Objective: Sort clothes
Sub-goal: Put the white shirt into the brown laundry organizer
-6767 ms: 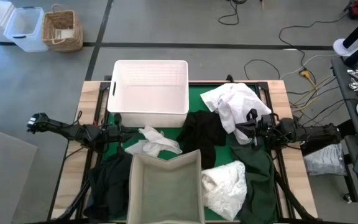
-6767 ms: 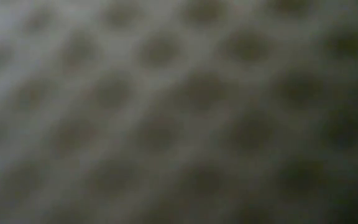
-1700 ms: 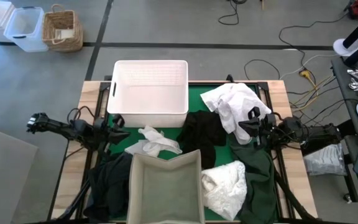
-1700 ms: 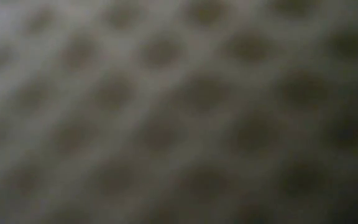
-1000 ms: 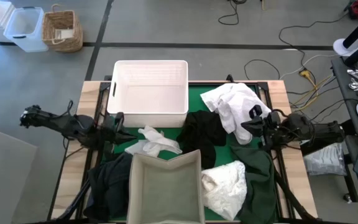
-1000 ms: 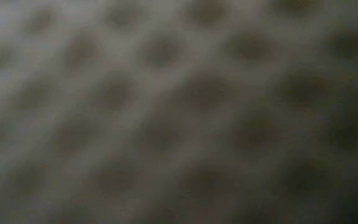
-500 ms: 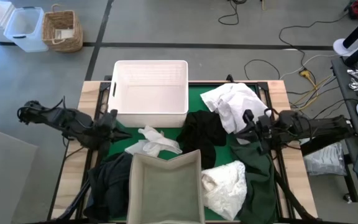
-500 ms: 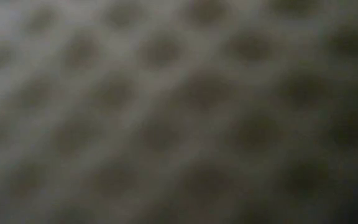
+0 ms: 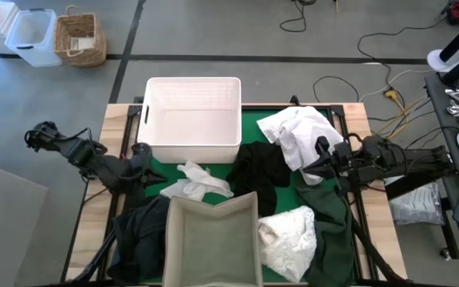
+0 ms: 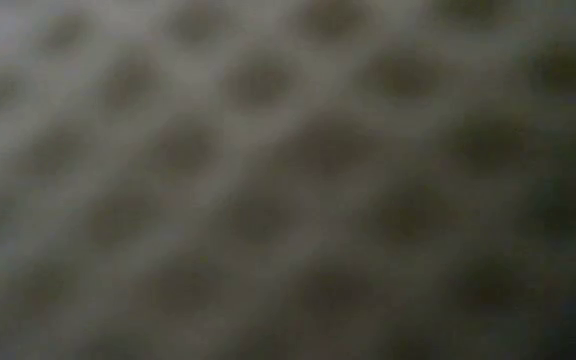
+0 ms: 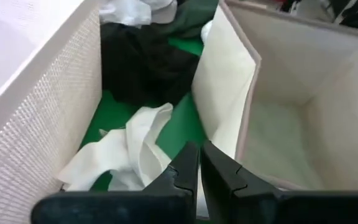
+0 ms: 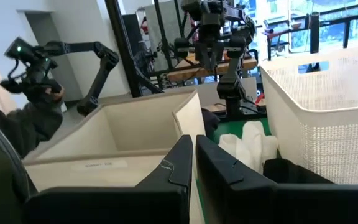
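The clothes lie loose on the green mat: a small white garment, a black one, a large white one at the far right, another white one, and dark green ones. My left gripper is shut above the mat, beside the basket's near left corner, pointing slantwise down toward the small white garment. My right gripper is shut and holds nothing, pointing level over the right-hand clothes.
A white plastic basket stands at the far middle. A beige fabric bin stands at the near middle. The low view shows only a blurred mesh close to its lens. Baskets and boxes stand on the floor beyond the table.
Both arms have risen from their low poses at the table's sides. My left gripper has tipped downward toward the small white garment. My right gripper has come up and a little toward the table's middle. Both stay shut, and the clothes lie where they were.
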Tool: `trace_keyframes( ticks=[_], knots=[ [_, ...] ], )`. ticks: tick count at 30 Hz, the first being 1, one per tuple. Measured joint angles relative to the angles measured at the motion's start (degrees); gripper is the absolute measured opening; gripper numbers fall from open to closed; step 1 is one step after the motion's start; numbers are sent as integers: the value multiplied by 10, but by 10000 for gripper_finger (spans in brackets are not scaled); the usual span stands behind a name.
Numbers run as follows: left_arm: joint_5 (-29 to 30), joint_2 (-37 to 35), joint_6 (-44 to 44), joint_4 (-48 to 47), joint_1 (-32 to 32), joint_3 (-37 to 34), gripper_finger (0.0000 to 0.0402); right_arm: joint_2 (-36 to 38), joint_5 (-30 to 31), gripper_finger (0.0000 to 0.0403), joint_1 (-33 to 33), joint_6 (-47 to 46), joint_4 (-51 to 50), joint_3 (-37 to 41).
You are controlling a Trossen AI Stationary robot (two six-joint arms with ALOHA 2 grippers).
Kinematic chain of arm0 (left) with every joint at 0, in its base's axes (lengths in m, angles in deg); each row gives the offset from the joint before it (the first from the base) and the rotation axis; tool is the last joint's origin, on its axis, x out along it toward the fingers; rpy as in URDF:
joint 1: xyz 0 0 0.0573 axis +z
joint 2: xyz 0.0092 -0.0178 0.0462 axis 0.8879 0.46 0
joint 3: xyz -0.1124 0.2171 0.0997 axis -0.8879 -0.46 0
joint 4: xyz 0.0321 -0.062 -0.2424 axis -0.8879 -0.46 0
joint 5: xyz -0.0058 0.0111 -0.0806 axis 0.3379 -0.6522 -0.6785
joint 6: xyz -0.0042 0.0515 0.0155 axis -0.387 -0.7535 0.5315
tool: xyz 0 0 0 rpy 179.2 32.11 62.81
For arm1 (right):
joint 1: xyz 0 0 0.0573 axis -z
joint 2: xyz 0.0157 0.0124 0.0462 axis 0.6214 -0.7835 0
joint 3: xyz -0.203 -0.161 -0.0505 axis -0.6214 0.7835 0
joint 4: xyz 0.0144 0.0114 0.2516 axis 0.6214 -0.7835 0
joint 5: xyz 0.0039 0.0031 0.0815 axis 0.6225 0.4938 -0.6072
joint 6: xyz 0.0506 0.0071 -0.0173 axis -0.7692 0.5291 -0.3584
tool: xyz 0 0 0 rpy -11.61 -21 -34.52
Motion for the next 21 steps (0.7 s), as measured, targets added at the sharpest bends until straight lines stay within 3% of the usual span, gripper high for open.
trace_keyframes(
  ticks=[6, 13, 21],
  knots=[
    [23, 38, -40, -17, -23, -5, 0, -17, 0, 13, 0, -1, -5, -22],
    [52, 35, -39, -30, -58, -6, 0, -59, 0, 13, 0, 3, -12, -65],
    [123, 35, 85, -143, -88, -8, 0, -126, 0, 13, 0, -1, -51, -137]
  ],
)
